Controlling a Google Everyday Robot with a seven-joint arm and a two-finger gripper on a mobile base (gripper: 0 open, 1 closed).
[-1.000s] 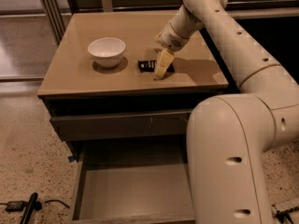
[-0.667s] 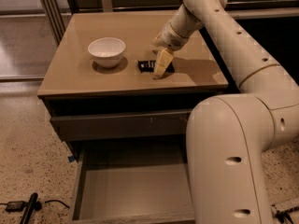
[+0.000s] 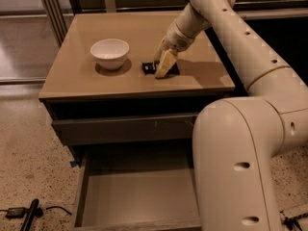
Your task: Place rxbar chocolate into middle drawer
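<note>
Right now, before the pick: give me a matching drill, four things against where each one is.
1. white bowl
2. rxbar chocolate
3. middle drawer
4. gripper

A. pulled open, below the tabletop
B. down on the bar, right of the tabletop's centre
C. upright on the left part of the tabletop
D. flat on the tabletop, right of the bowl, partly hidden

Pairs: 1-C, 2-D, 3-A, 4-B

No lettering to read anywhere, not even on the rxbar chocolate (image 3: pixel 147 67); the gripper (image 3: pixel 162 69) sits right over it, mid-worktop (image 3: pixel 86 83).
</note>
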